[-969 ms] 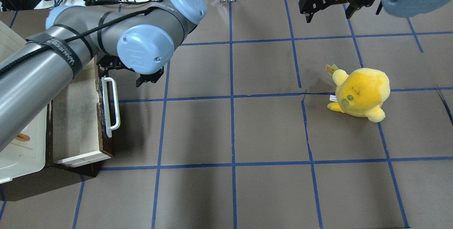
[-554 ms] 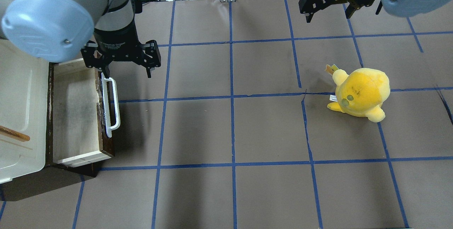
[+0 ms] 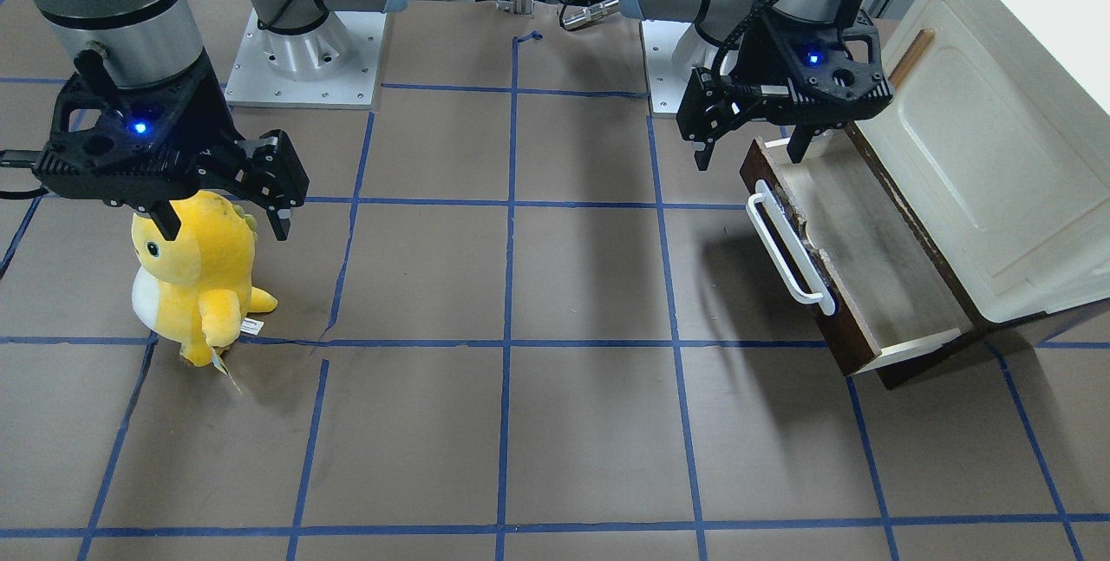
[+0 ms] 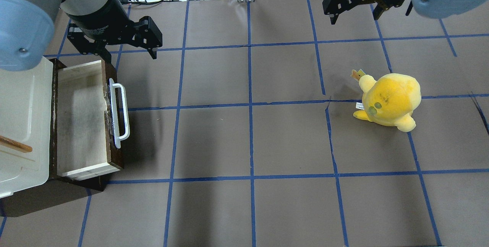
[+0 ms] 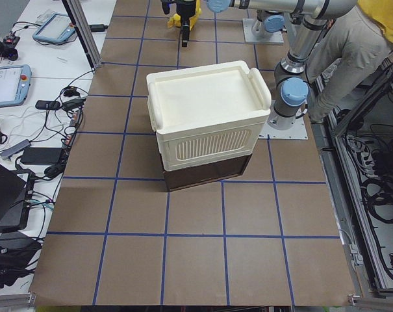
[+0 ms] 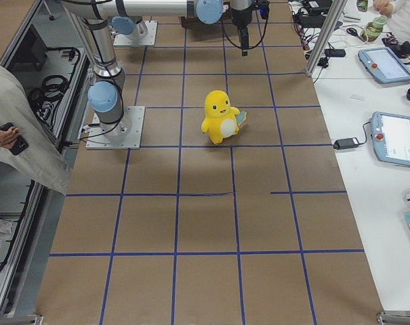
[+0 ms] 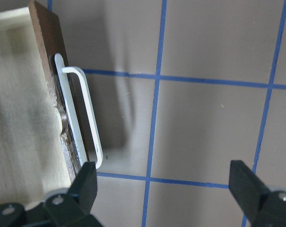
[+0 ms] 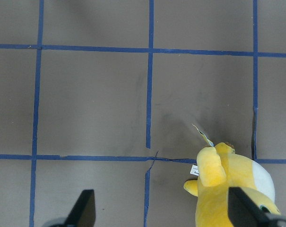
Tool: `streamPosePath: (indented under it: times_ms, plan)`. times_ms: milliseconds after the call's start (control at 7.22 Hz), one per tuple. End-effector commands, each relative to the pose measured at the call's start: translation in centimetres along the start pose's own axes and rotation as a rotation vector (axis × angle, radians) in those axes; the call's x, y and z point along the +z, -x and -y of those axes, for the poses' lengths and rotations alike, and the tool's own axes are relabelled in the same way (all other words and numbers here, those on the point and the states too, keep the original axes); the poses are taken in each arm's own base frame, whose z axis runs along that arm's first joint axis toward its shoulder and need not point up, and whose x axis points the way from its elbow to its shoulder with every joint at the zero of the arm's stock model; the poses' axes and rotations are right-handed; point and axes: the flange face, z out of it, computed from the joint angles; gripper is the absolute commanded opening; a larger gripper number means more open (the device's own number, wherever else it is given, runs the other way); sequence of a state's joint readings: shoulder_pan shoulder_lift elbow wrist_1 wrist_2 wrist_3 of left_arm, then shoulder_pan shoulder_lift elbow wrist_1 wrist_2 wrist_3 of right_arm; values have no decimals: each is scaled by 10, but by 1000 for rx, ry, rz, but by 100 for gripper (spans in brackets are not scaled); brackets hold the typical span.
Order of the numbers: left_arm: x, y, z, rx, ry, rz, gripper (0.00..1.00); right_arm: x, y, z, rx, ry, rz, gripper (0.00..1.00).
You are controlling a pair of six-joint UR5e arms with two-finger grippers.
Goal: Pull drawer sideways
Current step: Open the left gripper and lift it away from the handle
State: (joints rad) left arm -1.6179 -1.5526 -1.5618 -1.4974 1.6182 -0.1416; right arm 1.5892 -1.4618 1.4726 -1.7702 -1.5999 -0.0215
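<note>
Drawer [image 4: 80, 117] out — left claw [image 4: 128, 56], right claw [image 4: 355, 18] both agape — plush toy [image 4: 389, 100] well apart.

Both arms hover up high, left tool [image 4: 128, 53] and right tool [image 4: 353, 17] aimed straight down, jaws spread wide.

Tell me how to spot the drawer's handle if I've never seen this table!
Find the big cream cabinet at the table's end on the robot's left. A shallow drawer with a dark brown wooden front sticks out of its bottom. The handle is the long white bar across that front, unlike the small brown wooden handle on the cabinet itself.
</note>
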Motion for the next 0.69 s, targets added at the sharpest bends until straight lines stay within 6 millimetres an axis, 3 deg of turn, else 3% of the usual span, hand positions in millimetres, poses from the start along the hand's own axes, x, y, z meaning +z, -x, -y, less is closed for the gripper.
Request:
streamPosePath:
  times_ms: [0, 554]
  plan:
    - [0, 6, 4, -13, -7, -16, 100, 0, 0, 0, 0, 0, 0, 100]
    - [-8, 8, 0, -15, -15, -17, 100, 0, 0, 0, 0, 0, 1, 100]
